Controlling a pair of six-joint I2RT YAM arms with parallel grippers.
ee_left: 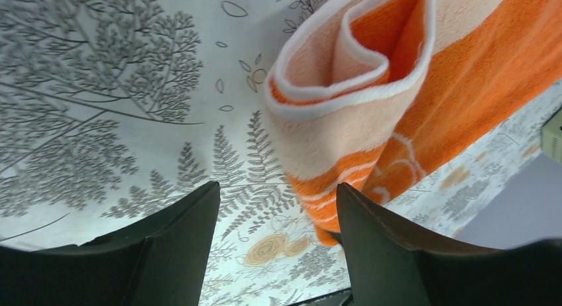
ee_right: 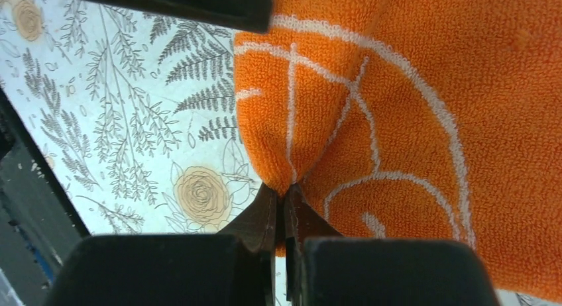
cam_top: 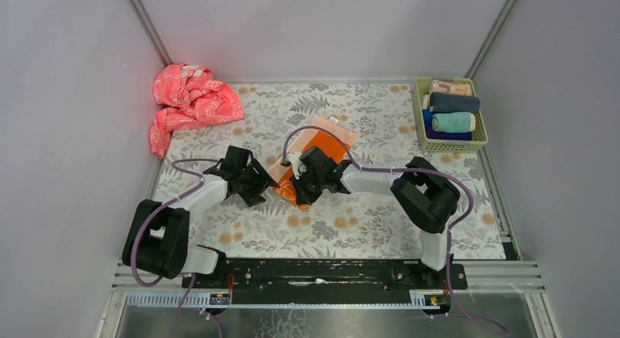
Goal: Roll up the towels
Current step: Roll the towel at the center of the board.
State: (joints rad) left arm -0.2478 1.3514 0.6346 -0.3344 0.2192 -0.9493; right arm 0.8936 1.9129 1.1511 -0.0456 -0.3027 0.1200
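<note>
The right tool [ee_right: 285,195] is clamped on the orange towel [ee_right: 411,87]. Its two fingertips are pressed together on a pinched fold at the towel's edge, and a white line pattern runs across the cloth just beyond the tips. The rest of this orange and pale peach towel [cam_top: 327,140] spreads away from the right tool over the floral-patterned bench [cam_top: 365,221].

The left tool [ee_left: 277,188] stands with its fingers apart and nothing between them. Ahead of it and off to its right side, a doubled, white-edged fold of the towel [ee_left: 464,74] hangs over the bench [ee_left: 99,87]. The fold's lowest corner comes down beside the tool's right finger and may be brushing it, though the view is too close to tell. From above, the left tool [cam_top: 252,178] and right tool [cam_top: 301,190] sit near each other, with the towel's near end between them.

Well beyond the right tool, at the bench's far right, a green basket [cam_top: 420,111] holds rolled towels, among them a mint-teal roll [cam_top: 453,122]. Far beyond the left tool, a crumpled coral cloth [cam_top: 191,96] lies in the corner.
</note>
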